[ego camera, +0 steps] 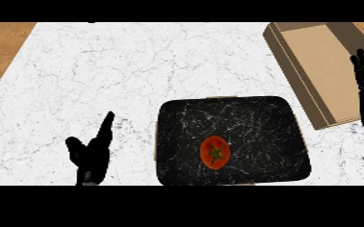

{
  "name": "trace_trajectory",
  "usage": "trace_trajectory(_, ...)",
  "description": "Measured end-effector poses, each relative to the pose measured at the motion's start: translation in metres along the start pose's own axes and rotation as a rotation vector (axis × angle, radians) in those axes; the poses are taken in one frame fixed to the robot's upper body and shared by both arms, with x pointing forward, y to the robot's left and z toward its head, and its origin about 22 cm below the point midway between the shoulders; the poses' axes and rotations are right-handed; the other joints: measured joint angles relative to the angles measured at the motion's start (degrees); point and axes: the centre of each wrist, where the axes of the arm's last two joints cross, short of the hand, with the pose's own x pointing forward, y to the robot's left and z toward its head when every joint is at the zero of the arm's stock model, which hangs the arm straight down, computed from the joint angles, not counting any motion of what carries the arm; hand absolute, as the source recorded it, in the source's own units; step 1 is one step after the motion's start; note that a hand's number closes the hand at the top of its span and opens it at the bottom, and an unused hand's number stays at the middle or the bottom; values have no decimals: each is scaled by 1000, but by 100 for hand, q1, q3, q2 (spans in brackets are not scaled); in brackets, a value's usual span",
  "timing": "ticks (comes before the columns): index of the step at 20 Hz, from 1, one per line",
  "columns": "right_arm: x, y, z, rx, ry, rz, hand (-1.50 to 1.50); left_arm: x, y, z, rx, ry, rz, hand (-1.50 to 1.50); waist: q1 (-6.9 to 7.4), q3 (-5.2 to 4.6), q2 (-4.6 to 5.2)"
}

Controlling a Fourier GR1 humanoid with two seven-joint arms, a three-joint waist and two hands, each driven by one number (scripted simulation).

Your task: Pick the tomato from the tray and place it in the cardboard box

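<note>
The tomato (214,152) lies on the black tray (270,120), a little below the tray's middle, green stalk facing up, with nothing touching it. The tray sits on the white marbled worktop (128,72), near the front edge. Up and to the right of it stands the cardboard box (320,67), open at the top, its near corner just beside the tray's far right corner. The left hand (91,156) shows at the lower left, well apart from the tray, open with fingers straight and pointing up, holding nothing. Of the right hand (357,74) only a dark sliver shows at the right edge, over the box; I cannot tell how far open it is.
</note>
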Motion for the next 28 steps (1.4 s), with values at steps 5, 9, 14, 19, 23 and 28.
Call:
trace_trajectory(5,17,38,16,167,-52,-112,-150,44,13,-1,-88,-90,-22,0,-46,18,-98)
trace_trajectory(9,30,56,32,84,-185,-98,-150,84,46,-8,-33,-178,-58,0,-168,18,-156)
trace_trajectory(14,44,87,84,57,-427,-142,-150,113,69,-8,-12,-209,-76,0,-224,23,-138)
trace_trajectory(19,61,78,126,189,-497,12,-150,129,80,-3,-8,-216,-87,0,-225,10,-124)
trace_trajectory(23,64,57,138,308,-425,283,-150,133,86,-1,-2,-219,-89,0,-247,-16,-119)
trace_trajectory(28,82,46,152,424,-305,556,-150,135,87,1,-2,-222,-87,0,-247,-36,-109)
